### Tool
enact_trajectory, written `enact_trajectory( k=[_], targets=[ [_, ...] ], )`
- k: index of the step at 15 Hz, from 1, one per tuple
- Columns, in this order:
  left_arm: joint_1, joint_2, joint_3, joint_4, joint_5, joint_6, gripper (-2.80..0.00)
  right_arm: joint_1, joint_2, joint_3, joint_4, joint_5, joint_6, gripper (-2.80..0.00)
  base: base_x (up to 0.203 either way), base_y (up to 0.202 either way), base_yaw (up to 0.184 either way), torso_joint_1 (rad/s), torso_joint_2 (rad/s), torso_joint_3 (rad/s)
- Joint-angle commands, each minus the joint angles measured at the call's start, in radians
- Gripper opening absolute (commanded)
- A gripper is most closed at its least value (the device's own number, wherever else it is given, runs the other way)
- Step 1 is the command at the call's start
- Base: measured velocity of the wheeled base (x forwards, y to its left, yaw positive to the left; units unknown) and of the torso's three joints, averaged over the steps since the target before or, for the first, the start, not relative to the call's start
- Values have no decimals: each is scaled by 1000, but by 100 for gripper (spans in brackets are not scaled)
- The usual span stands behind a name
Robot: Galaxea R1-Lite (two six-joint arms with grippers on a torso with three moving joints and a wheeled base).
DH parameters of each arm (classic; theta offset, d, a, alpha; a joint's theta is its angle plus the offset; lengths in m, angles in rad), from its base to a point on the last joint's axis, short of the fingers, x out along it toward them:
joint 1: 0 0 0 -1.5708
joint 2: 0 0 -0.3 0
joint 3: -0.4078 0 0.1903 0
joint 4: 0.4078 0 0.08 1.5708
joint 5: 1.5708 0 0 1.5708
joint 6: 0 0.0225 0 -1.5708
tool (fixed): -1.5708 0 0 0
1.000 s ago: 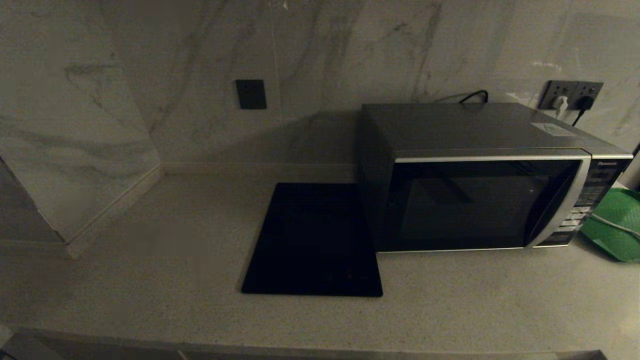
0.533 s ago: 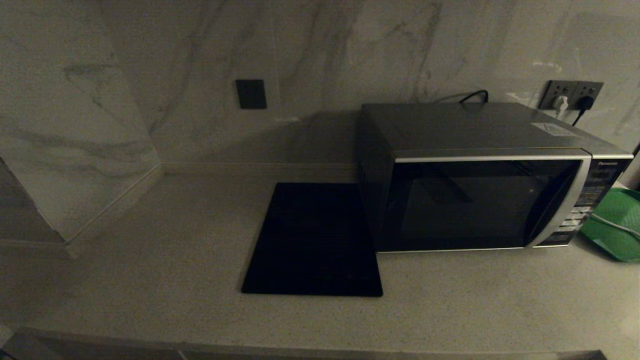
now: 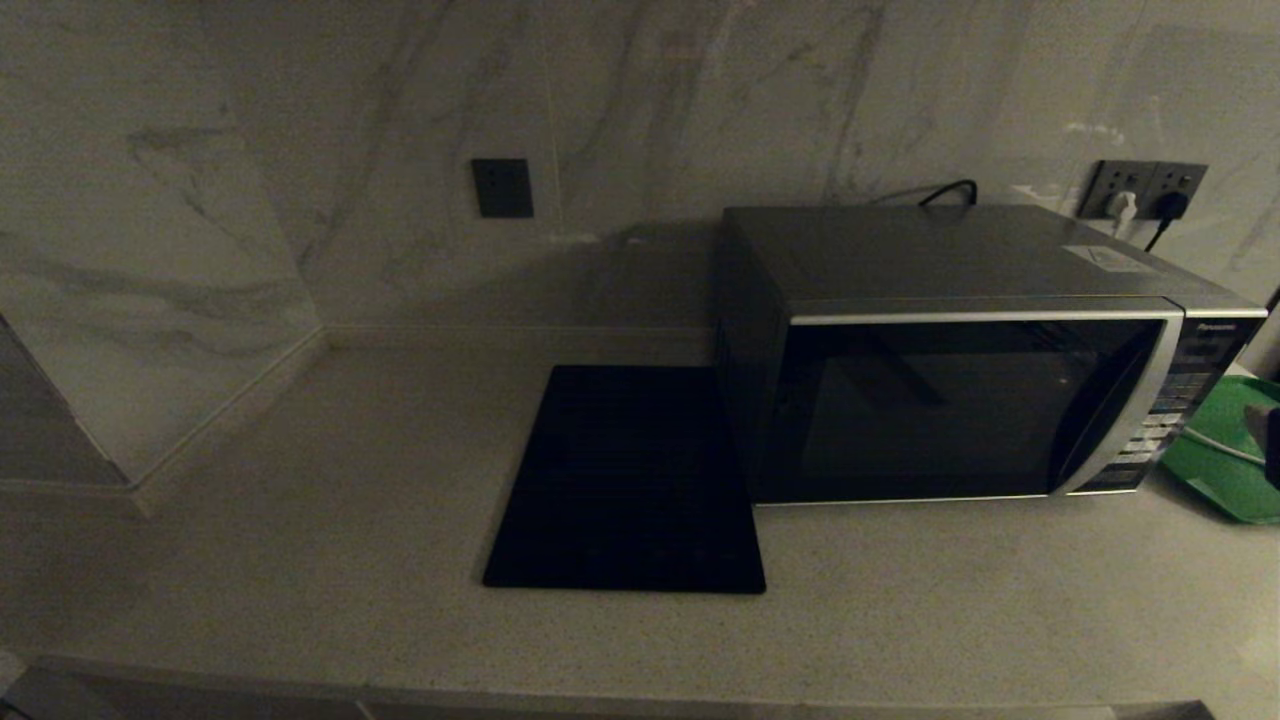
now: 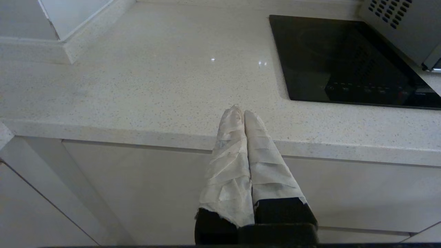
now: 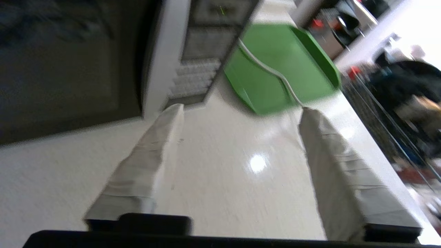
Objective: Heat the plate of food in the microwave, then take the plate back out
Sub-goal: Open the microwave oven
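Observation:
The microwave (image 3: 960, 400) stands on the counter at the right with its dark glass door closed. The plate of food is not in view. In the right wrist view my right gripper (image 5: 241, 109) hangs open over bare counter in front of the microwave's (image 5: 69, 62) button panel, with nothing between its wrapped fingers (image 5: 155, 151). Only a dark sliver of that arm (image 3: 1274, 440) shows at the head view's right edge. My left gripper (image 4: 241, 112) is shut and empty, parked low at the counter's front edge.
A flat black square cooktop (image 3: 625, 480) lies left of the microwave. A green tray (image 3: 1225, 460) with a white cable (image 5: 272, 70) across it sits right of the microwave. Marble walls close off the back and left. Wall sockets (image 3: 1145, 190) are behind the microwave.
My right gripper has opened from shut. A dark part of the right arm has come into the head view's right edge over the green tray. The microwave has not changed.

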Motion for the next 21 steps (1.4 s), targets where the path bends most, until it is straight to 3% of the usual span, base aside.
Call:
enact_trajectory(
  k=[1, 4, 8, 14, 17, 21],
  targets=[
    [1, 0, 0, 0, 1, -1, -280, -31, 26, 4, -38, 52, -46, 0, 0, 0, 0, 0, 0, 0],
    [1, 0, 0, 0, 1, -1, -280, -36, 25, 51, -62, 45, -127, 0, 0, 0, 0, 0, 0, 0],
    [1, 0, 0, 0, 1, -1, -280, -2, 84, 46, -78, -49, -103, 0, 0, 0, 0, 0, 0, 0],
    [1, 0, 0, 0, 1, -1, -280, 309, 262, -35, -134, -465, 160, 0, 0, 0, 0, 0, 0, 0],
    [1, 0, 0, 0, 1, -1, -280, 358, 358, -75, -135, -557, 246, 0, 0, 0, 0, 0, 0, 0],
    [1, 0, 0, 0, 1, -1, -280, 356, 429, -100, -138, -607, 303, 0, 0, 0, 0, 0, 0, 0]
  ],
)
